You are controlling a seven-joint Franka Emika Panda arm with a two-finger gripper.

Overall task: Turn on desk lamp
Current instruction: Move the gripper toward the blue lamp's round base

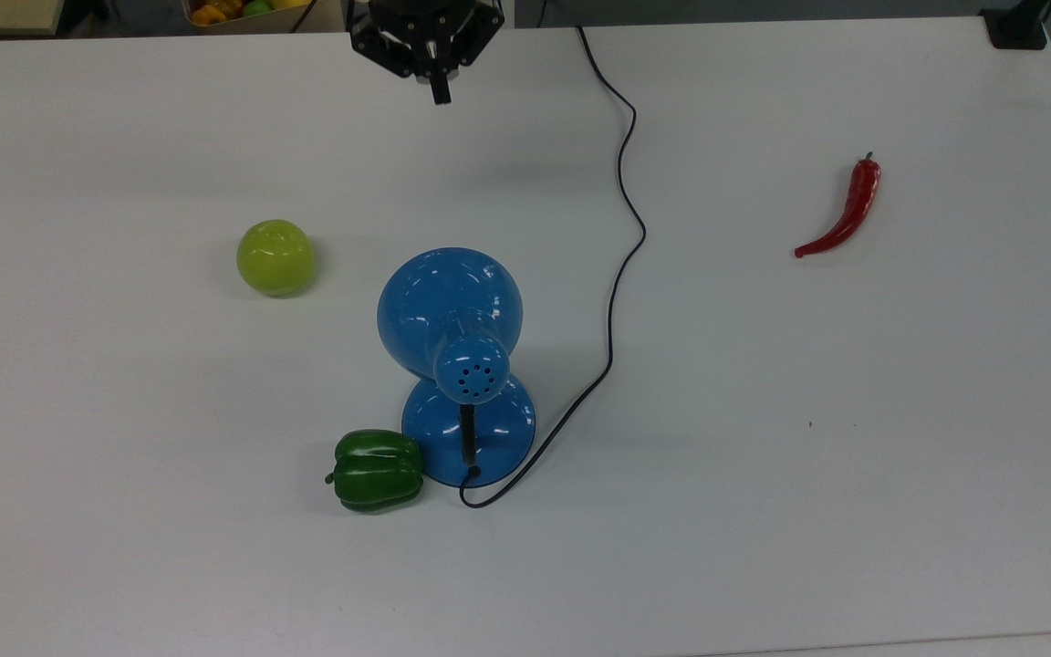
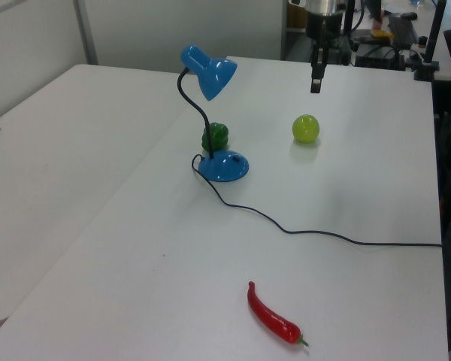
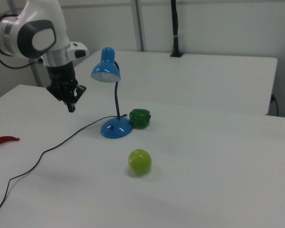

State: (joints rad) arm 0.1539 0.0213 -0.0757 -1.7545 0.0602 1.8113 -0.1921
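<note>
- Jaws on the gripper [image 1: 440,94] pressed together, holding nothing.
- Lamp [image 1: 452,310] well below them in the top view; the switch isn't discernible.
- Risk: a descent clips the shade, tipping the lamp onto the pepper [image 1: 378,470].

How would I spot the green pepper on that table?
Find the blue desk lamp near the middle of the white table. The green pepper sits right against its round base, dark green and lobed, unlike the smooth yellow-green apple standing apart.

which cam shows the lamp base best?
Left view: the lamp base sits unobstructed, with a dark spot on top. In the top view the shade covers part of the base. In the right view the base is seen side-on, beside the green pepper.
</note>
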